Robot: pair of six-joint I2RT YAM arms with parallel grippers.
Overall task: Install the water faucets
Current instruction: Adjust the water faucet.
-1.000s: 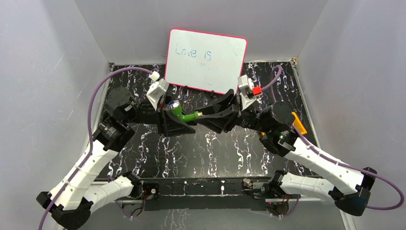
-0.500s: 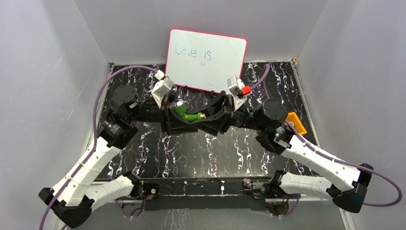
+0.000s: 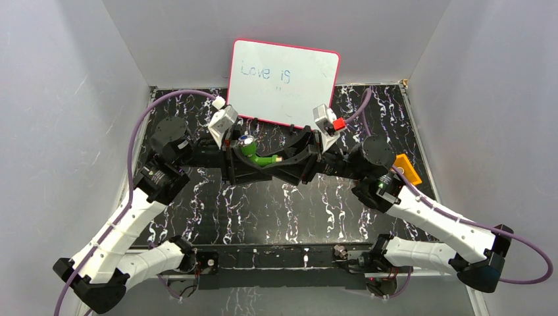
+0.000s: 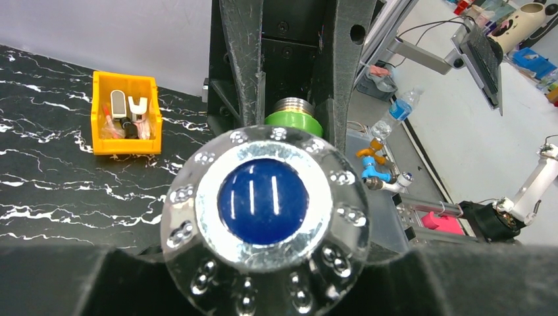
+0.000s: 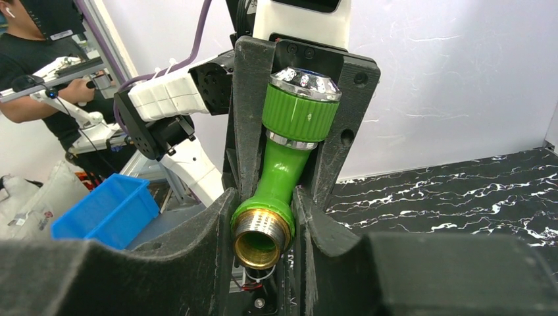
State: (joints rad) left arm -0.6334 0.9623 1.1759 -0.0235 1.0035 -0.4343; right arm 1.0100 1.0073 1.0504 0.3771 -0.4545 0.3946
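A green water faucet (image 3: 260,158) hangs above the middle of the black marbled table (image 3: 289,204), held at both ends. My left gripper (image 3: 246,153) is shut on its knob end. In the left wrist view the round blue-and-silver knob (image 4: 263,197) fills the space between the jaws of my left gripper (image 4: 270,276). My right gripper (image 3: 281,160) comes in from the right. In the right wrist view my right gripper (image 5: 263,238) is shut on the green collar behind the silver threaded fitting (image 5: 262,236), with a finger pressed on each side. The side spout is hidden.
A whiteboard (image 3: 284,82) with "Love is" written on it leans against the back wall, just behind both wrists. An orange bin (image 3: 406,168) with small parts sits at the table's right side and also shows as the orange bin (image 4: 125,112). A metal fitting (image 3: 340,250) lies on the near rail.
Both arms first shifted a little toward each other with the faucet between them, uncovering more of the orange bin. Over the last half second they hardly moved.
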